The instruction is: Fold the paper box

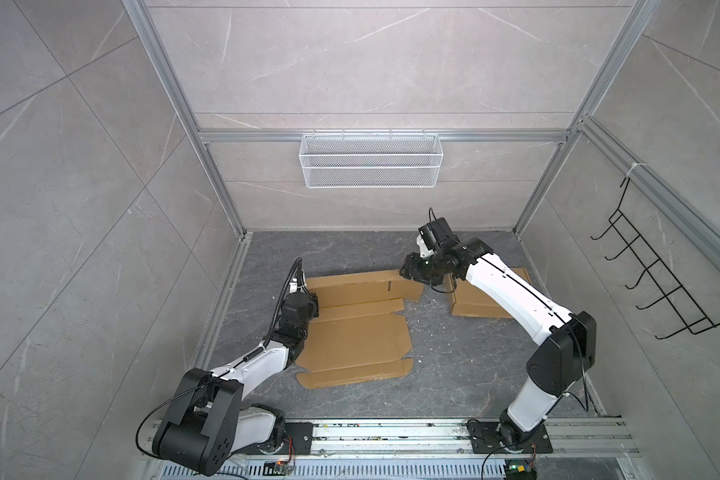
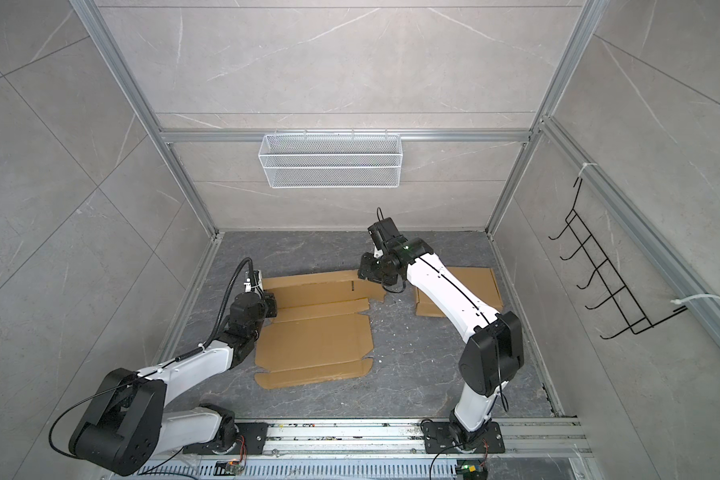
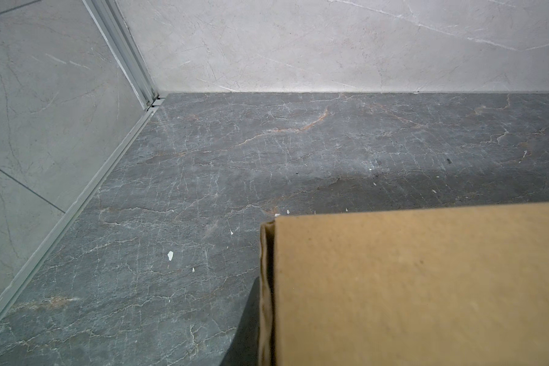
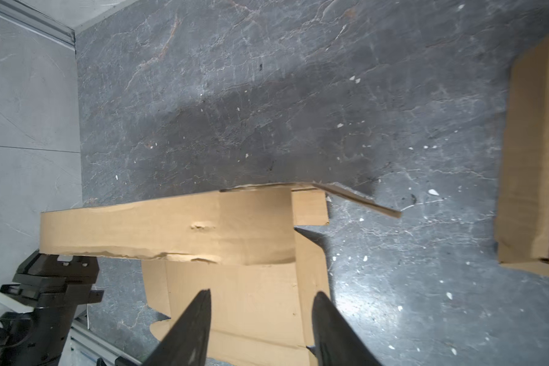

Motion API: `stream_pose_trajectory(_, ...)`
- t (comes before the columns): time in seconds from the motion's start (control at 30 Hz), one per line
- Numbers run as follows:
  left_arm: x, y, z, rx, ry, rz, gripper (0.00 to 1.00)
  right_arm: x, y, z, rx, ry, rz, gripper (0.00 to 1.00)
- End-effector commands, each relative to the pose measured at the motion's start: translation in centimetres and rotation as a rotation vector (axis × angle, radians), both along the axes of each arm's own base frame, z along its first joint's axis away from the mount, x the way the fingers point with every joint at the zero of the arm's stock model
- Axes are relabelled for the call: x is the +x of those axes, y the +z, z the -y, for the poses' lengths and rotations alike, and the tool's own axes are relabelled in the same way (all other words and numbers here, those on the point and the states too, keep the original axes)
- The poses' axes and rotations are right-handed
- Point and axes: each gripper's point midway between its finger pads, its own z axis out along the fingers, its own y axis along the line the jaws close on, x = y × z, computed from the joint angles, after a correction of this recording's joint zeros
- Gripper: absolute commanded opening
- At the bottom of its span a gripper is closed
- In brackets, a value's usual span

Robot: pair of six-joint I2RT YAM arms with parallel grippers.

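dark marbled floor [image 1: 454, 365] bears the unfolded paper box [image 1: 358, 336], a cardboard stack [image 1: 474, 305], white specks [image 4: 433, 191].

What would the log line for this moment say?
left gripper: shut on paper box | right gripper: open, near raised flap

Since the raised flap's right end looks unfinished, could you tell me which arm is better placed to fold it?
Probably right: the right pincer, open, hovers at that end of the paper box; the left pincer grips the opposite end.

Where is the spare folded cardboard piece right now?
In both top views the spare folded cardboard lies flat on the dark floor at the right rear, partly under the right arm, apart from the unfolded box blank left of it.
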Motion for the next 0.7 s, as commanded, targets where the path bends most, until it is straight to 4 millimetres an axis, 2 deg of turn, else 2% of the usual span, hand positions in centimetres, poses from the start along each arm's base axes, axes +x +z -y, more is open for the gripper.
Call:
stream_pose_trajectory(0.0,0.4,2.0,0.2,0.001,-0.004,0.069,0.01,0.1,0.3,-1.2,0.005,0.009,-0.014,0.54)
stream_pose_trajectory(0.43,0.4,1.9,0.7,-0.012,-0.017,0.066,0.01,-0.5,-2.6,-5.7,0.031,0.075,-0.099,0.55)
stream_pose_trajectory(0.57,0.4,1.9,1.0,-0.014,-0.023,0.065,0.01,-0.5,-3.1,-6.7,0.056,0.086,-0.114,0.46)
stream_pose_trajectory(0.67,0.4,1.9,1.1,-0.02,-0.025,0.065,0.01,-0.6,-3.5,-7.2,0.083,0.092,-0.126,0.44)
